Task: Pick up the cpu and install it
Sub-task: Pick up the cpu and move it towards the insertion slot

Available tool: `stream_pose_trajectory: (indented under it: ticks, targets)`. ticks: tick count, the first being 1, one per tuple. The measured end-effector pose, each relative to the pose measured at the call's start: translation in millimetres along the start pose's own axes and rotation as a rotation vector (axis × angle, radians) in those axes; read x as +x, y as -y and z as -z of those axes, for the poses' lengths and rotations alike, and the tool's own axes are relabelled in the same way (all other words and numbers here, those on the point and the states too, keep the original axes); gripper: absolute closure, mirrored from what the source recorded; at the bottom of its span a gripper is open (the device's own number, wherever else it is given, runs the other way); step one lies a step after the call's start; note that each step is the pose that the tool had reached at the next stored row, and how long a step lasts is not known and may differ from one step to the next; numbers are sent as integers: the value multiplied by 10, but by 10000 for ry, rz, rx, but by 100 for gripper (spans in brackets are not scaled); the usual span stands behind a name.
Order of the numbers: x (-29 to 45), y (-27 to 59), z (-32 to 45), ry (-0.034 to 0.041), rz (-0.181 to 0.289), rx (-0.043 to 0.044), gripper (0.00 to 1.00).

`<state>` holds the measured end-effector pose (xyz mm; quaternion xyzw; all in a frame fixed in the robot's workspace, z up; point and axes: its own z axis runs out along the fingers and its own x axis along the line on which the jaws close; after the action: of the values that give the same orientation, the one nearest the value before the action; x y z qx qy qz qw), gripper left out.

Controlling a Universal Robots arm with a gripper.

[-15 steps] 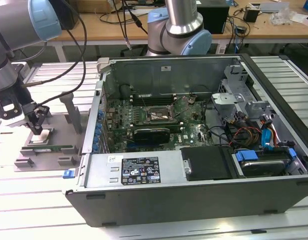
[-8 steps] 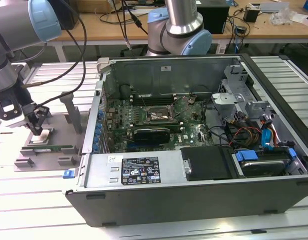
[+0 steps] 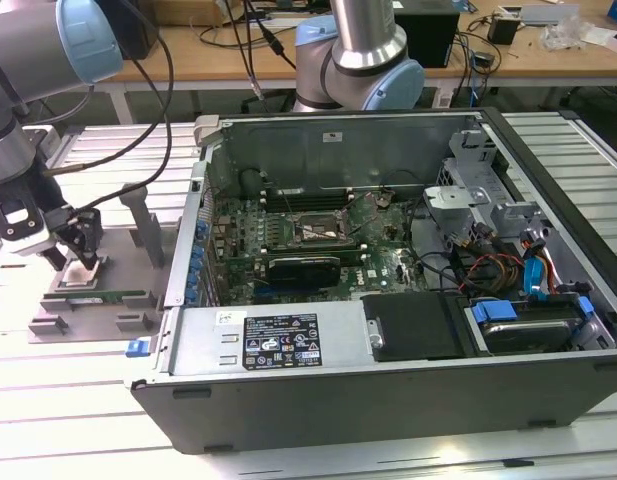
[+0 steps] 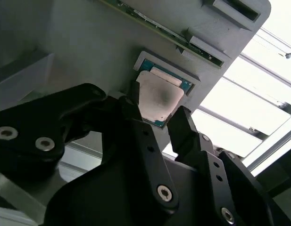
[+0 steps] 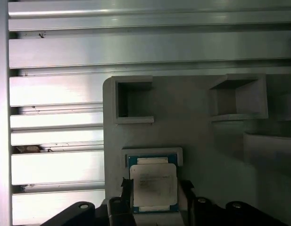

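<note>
Risk of a skewed pinch faces you at the grey holder (image 5: 197, 141): the claw (image 5: 154, 189) stands with its jaws apart on either side of the cpu (image 5: 153, 186). The chip lies flat in its recess, so an off-centre close could tilt it or wedge a corner. Holder and chip sit on the slatted table (image 3: 78, 400) at the exterior view's left, right beside the open computer case (image 3: 388, 330).

Dull metal, matt plastic, bright ribbed aluminium

The cpu (image 5: 153, 184) is capped with smudged, satin silver-grey metal. The tray (image 5: 197, 141) is moulded in smooth matt grey plastic. The gripper (image 4: 157, 110) is finished in matt black. The table (image 3: 88, 400) is made of glossy ribbed metal. At 3 o'clock of the tray in the exterior view, the computer case (image 3: 388, 140) is formed of bare grey sheet metal.
</note>
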<state>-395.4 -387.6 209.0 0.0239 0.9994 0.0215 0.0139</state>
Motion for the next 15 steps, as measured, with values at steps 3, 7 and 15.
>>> stream_pose_trajectory:
  ticks: [3, 7, 15]
  targets:
    - [1, 0, 0, -1, 0, 0, 40]
    - [2, 3, -62, 1, 3, 5, 40]
    - [5, 11, -175, -2, 44, 5, 40]
